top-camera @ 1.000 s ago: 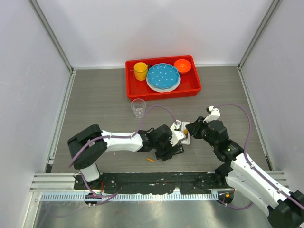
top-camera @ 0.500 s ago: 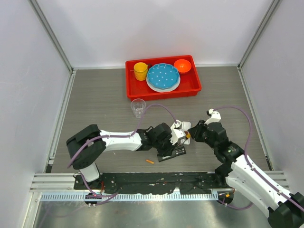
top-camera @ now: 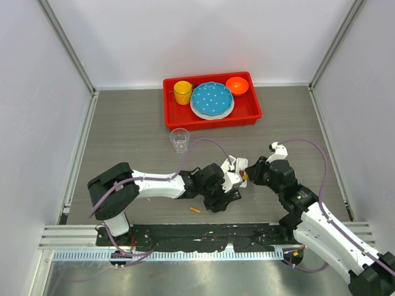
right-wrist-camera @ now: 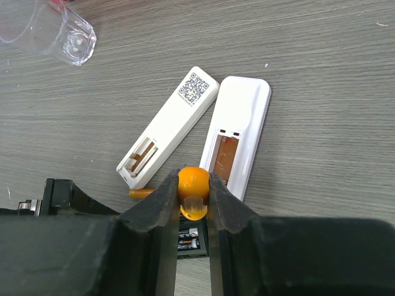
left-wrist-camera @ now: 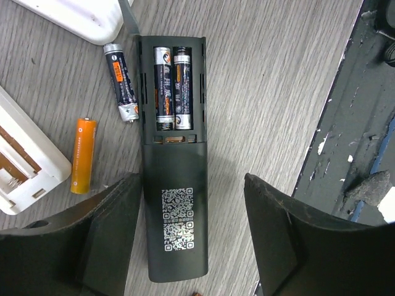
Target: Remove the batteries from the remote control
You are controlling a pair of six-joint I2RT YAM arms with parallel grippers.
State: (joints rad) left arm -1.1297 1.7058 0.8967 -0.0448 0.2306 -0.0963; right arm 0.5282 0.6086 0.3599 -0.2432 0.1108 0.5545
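Observation:
The black remote lies back up with its compartment open and two dark batteries in it. A loose dark battery and an orange battery lie on the table to its left. My left gripper is open, its jaws on either side of the remote's lower end; it shows in the top view. My right gripper is shut on the orange-handled screwdriver, held just above the remote's batteries. It sits right of the left gripper.
Two white remotes lie with their compartments open beyond the screwdriver. A clear cup stands behind them. A red tray at the back holds a yellow cup, a blue plate and an orange bowl. Another orange battery lies near the front edge.
My left gripper has stayed low over the black remote's end. My right gripper with the screwdriver has moved slightly down and right.

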